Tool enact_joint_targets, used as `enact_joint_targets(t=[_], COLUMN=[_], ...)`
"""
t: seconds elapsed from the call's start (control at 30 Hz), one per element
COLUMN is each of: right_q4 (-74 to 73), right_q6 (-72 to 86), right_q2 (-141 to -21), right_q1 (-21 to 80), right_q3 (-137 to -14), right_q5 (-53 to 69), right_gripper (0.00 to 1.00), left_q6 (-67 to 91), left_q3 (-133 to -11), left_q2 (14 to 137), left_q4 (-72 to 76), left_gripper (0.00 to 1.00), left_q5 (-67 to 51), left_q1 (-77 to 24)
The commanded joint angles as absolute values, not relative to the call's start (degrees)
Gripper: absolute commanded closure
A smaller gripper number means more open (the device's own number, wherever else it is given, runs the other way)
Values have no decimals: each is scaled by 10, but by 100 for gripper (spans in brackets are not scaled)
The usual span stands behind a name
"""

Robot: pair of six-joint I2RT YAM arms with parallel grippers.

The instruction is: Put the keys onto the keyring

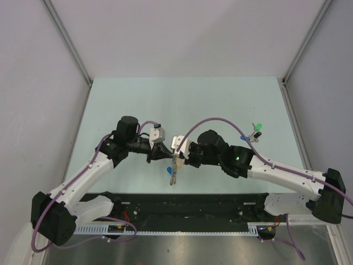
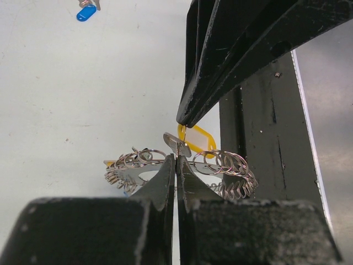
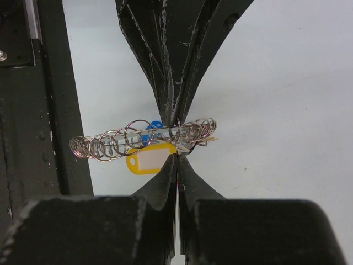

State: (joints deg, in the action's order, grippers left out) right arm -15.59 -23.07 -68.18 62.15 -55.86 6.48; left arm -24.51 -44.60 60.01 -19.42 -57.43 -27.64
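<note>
The keyring (image 1: 174,168), a coil of dull silver loops, hangs above the table between both grippers. My left gripper (image 2: 175,160) is shut on the ring's middle; the loops (image 2: 231,165) spread out to either side of its tips. My right gripper (image 3: 177,161) faces it, shut on the metal part of a key with a yellow tag (image 3: 148,160), which is held right against the keyring (image 3: 105,146). In the left wrist view that yellow tag (image 2: 198,138) hangs just under the right gripper's fingertips (image 2: 185,118). A blue-capped key (image 1: 169,170) hangs from the ring.
More keys lie on the table to the right: a green-capped one (image 1: 256,127) and a blue-capped one (image 1: 243,138). The black base rail (image 1: 193,207) runs along the near edge, close under the grippers. Grey walls close in the table at the sides and back.
</note>
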Motion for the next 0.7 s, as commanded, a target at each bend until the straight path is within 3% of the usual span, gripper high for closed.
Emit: enact_joint_targets(t=[0.0, 0.67], right_q4=[-142, -154], right_q6=[-236, -230], right_q2=[-687, -673], right_q1=[626, 628], right_q3=[-585, -585], right_q5=[56, 33], right_gripper=[100, 100], left_q6=[-259, -261], left_q3=[-468, -462], left_q2=[592, 577], left_q4=[-176, -168], left_gripper=[100, 100], left_q5=[-613, -590], left_q1=[-280, -279])
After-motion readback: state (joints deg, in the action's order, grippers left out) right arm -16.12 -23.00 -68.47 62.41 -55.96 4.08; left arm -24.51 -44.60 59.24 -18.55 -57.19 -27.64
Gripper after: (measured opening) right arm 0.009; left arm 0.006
